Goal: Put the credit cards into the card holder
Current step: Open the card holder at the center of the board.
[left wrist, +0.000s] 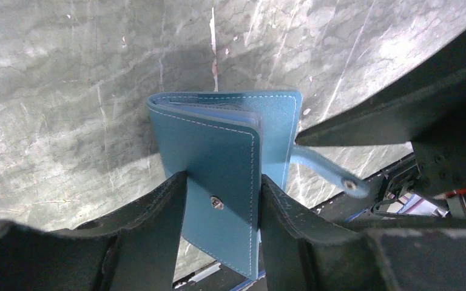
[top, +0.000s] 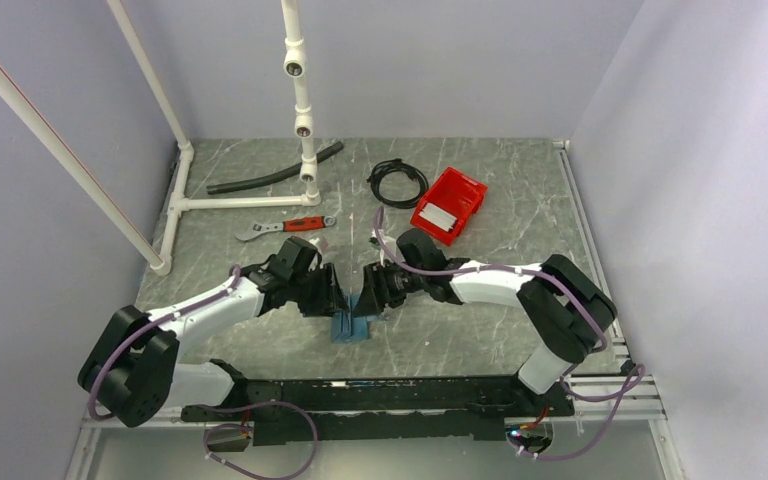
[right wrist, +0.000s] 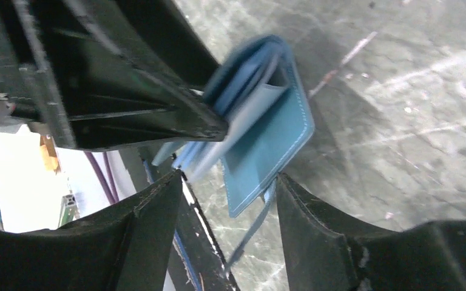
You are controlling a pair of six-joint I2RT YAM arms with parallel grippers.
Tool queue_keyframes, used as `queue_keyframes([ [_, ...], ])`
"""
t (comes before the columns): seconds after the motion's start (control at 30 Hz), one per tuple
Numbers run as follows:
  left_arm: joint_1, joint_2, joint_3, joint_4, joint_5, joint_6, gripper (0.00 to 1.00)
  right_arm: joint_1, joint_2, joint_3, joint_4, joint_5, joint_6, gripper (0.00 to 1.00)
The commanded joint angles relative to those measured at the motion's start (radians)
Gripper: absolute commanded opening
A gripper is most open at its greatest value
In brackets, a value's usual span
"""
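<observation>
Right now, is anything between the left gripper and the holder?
Nothing visible. The holder stands between the fingers of the left gripper, which press its front cover at both edges. The right gripper is open around the holder from the opposite side, not in the way.

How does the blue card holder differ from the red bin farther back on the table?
The card holder is blue and stitched; the red bin is red. The card holder sits near the front between the left gripper and right gripper; the red bin lies farther back, right, away from both. The card holder is partly spread, strap unsnapped; the red bin is an open tray holding a white card. Both are rectangular.
</observation>
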Motion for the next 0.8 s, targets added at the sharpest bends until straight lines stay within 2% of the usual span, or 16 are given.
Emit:
queue_keyframes([
  [0.0, 0.001, 0.019, -0.001, -0.026, -0.042, 0.024, 0.50, 0.025, -0.054, -0.009, 0.067, -0.003, -0.024, 0.63],
  [0.2, 0.001, 0.012, -0.015, -0.015, -0.033, 0.011, 0.47, 0.084, -0.018, 0.022, 0.066, 0.051, -0.038, 0.68],
  [0.7, 0.001, -0.023, -0.059, 0.019, -0.018, -0.011, 0.39, 0.096, 0.083, 0.062, 0.113, 0.088, -0.002, 0.62],
  [0.77, 0.001, -0.037, -0.071, 0.021, -0.028, -0.019, 0.36, 0.097, 0.099, 0.062, 0.128, 0.087, 0.010, 0.56],
])
